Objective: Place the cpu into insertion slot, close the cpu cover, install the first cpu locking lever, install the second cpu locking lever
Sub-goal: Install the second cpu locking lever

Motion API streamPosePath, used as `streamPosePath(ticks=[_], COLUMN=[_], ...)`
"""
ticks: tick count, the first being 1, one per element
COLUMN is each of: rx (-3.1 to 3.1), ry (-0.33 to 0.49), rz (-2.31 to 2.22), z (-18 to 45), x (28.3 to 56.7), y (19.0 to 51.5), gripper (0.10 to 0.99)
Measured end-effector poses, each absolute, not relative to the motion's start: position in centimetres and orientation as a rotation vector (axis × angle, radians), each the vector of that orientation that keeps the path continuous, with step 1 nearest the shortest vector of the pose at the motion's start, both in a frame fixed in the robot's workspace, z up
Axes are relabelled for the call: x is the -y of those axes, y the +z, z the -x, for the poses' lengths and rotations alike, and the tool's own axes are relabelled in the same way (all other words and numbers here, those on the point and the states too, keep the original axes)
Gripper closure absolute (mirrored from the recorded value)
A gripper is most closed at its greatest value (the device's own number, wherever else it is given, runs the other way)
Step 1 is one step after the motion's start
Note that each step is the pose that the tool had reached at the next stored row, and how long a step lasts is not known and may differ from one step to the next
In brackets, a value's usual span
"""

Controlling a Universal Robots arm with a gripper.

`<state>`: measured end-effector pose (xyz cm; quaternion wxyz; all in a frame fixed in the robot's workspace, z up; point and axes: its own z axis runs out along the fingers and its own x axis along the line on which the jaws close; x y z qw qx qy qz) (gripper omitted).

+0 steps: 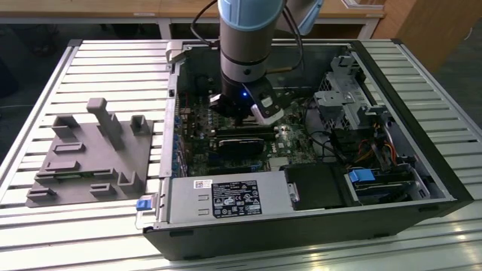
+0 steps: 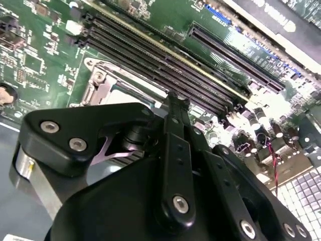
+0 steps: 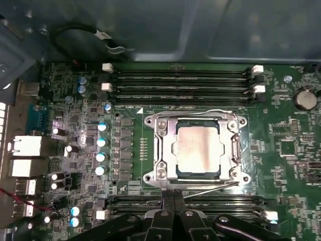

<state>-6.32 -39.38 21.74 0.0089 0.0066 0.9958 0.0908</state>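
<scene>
Slatted metal bench point(image 1: 90, 62), open PC case point(image 1: 421, 186) on it. You see cpu point(image 3: 198, 149) seated in insertion slot point(image 3: 161, 173), cpu cover point(image 3: 228, 150) closed over it. Gripper point(image 3: 173, 201) fingertips pressed together, holding nothing, just beside socket edge, near lever wire point(image 3: 213, 187).

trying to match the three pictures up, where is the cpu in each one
Exterior view: hidden below the arm, over the motherboard inside the open computer case.
First wrist view: the cpu sits in the insertion slot, framed by the cpu cover, with the gripper at its edge.
Second wrist view: a pale strip of it shows just past the gripper.
Shared landmark: the long black memory slots beside the socket.
</scene>
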Motion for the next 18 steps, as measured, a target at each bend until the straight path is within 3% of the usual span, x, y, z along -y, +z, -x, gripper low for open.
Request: streamPosePath(ticks=[18], rx=[-3.097], ry=[0.375], rz=[-0.021], z=[7.2], x=[40.0], y=[20.2], gripper=[0.965])
